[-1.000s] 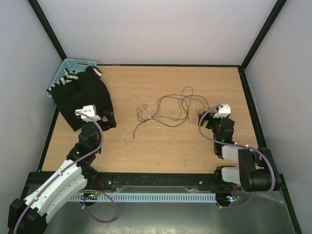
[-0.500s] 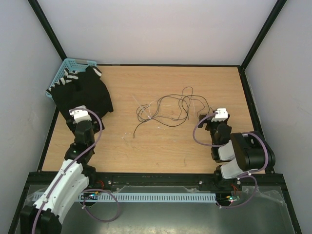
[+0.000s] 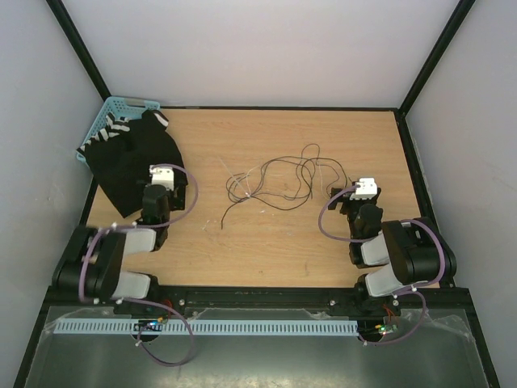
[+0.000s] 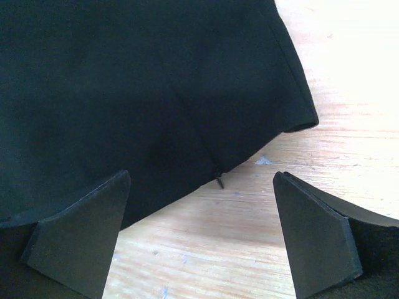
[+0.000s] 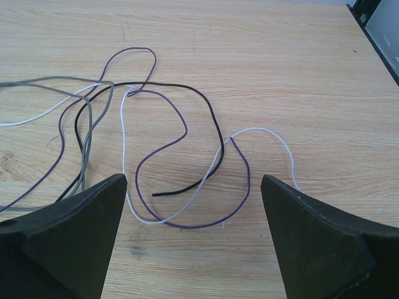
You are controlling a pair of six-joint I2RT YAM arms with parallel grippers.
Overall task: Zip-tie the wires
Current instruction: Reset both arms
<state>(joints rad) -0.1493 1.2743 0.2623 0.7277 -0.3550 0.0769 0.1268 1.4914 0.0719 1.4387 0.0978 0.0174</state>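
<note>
Top external view: the wires (image 3: pixel 279 182) lie in a loose tangle of loops near the middle of the table (image 3: pixel 283 250), most of them looking dark and hair-thin. A black cloth (image 3: pixel 133 158) covers the table's far-left corner and drapes over a blue basket (image 3: pixel 109 109) at that edge.

The right wrist view gives what the overhead cannot: the strands are separate colours, purple, black, grey and white. They cross one another on the wood, with a cut black end lying free. The right gripper (image 5: pixel 193 177) is spread fully wide above the table's right-of-middle part, framing the nearest loops without touching them, and nothing is held.

The left wrist view shows the left gripper (image 4: pixel 201 174) just as wide apart and empty. It hangs over the cloth's hem on the table's left side, bare wood showing between its fingers.
</note>
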